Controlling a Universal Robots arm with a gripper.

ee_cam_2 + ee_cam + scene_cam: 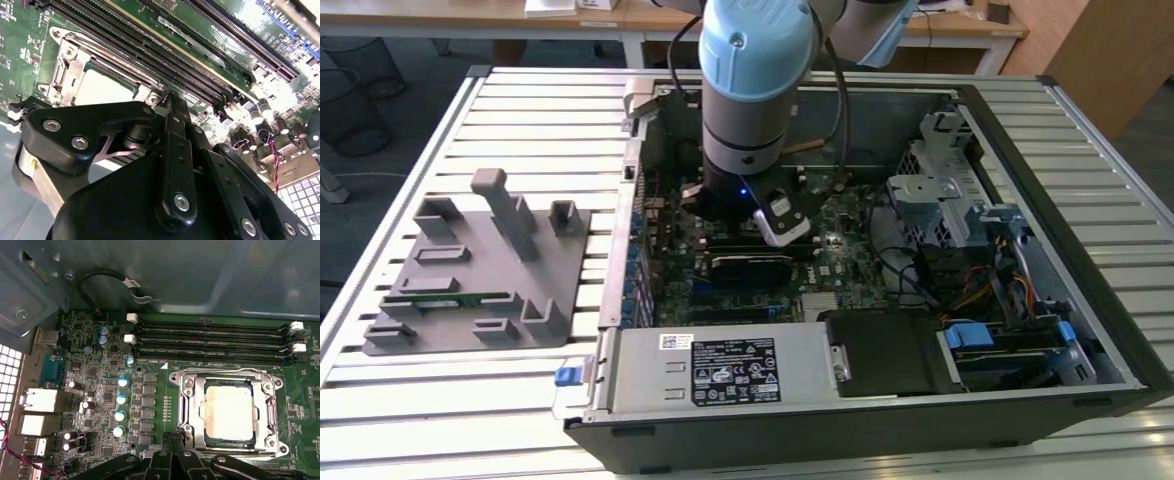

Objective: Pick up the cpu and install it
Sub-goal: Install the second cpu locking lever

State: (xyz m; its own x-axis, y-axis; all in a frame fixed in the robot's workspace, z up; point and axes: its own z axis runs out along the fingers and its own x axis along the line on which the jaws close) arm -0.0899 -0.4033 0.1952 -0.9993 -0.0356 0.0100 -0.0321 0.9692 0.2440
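Slatted table carries the open computer case; the cpu already sits in its socket frame (install nearly finished). Gripper, beside it, looks clenched and empty, so next I judge a clean lift away.

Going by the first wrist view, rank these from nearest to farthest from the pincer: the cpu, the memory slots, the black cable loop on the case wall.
1. The cpu, seated in its socket frame just beyond the pincer.
2. The memory slots, empty, past the socket.
3. The black cable loop, farthest, up on the case wall.
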